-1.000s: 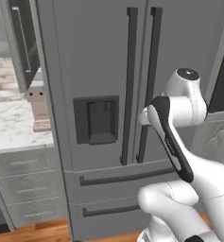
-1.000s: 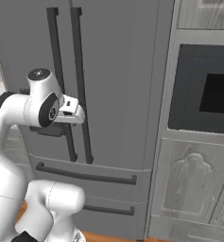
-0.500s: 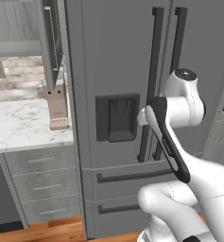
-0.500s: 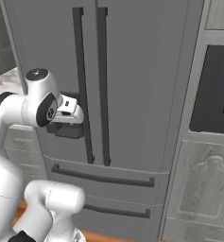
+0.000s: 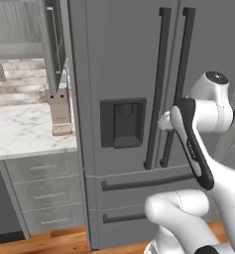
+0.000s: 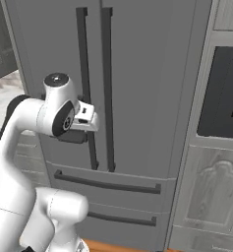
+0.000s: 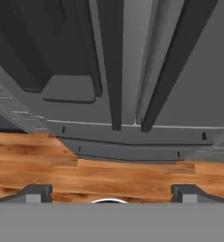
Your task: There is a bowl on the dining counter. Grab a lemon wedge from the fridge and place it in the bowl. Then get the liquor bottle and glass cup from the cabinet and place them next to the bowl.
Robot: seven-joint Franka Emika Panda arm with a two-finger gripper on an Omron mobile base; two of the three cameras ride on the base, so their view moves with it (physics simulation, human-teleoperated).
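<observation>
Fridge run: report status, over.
End effector open, holding nothing, aimed at the lower ends of the door handles. Fridge doors shut, both drawers shut; lemon wedge not yet fetched. Nothing between arm and doors.

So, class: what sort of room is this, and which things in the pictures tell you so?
A home kitchen, rendered. A tall grey fridge with two doors and lower drawers fills the middle, a marble worktop backed by brick tiles sits to one side, and a built-in oven stands on the other.

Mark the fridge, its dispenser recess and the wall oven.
fridge [image 6: 152, 74]: right base view, flat of the right door.
dispenser recess [image 5: 122, 122]: left base view, middle of the dark recess.
wall oven [image 6: 222, 93]: right base view, dark glass door.
</observation>
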